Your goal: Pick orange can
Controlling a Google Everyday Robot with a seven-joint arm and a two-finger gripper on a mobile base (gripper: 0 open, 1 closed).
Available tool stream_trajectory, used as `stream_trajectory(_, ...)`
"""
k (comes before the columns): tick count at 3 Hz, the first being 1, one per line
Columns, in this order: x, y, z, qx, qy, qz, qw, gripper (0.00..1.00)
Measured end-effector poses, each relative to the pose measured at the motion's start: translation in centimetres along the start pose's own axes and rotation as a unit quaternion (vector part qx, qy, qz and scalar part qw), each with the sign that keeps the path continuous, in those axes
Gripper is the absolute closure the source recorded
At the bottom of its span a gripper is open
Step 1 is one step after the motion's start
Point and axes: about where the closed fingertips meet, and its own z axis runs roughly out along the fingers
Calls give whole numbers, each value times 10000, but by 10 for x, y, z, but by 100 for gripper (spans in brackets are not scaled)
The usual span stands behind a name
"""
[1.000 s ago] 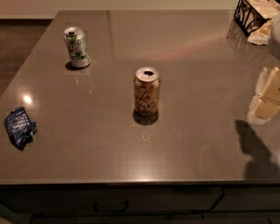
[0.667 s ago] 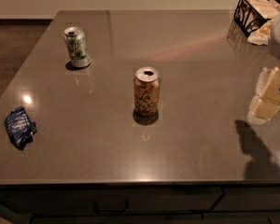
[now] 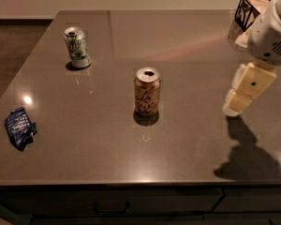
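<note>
The orange can point(image 3: 147, 93) stands upright near the middle of the grey-brown table point(image 3: 178, 46). It has an orange-tan body, dark script lettering and a silver top. My gripper point(image 3: 234, 106) hangs at the right side of the view, a little above the table and well to the right of the can. It holds nothing that I can see. Its shadow falls on the table below and to the right of it.
A green-and-white can point(image 3: 77, 47) stands at the back left. A crumpled blue bag point(image 3: 19, 127) lies near the left front edge. A black wire basket point(image 3: 253, 9) stands at the back right corner, behind my arm.
My gripper and arm have moved to the left, closer to the orange can. The cans and the bag have not moved.
</note>
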Motion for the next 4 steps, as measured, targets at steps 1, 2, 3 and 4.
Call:
stream_trajectory(1, -23, -14, 33, 5, -477, 207, 9986, 0)
stream_trajectory(2, -55, -22, 70, -118, -899, 139, 9958, 0)
stream_trajectory(3, -84, -21, 102, -383, -1168, -36, 9924, 0)
stream_trajectory(4, -111, -12, 123, -696, -1396, -258, 9874, 0)
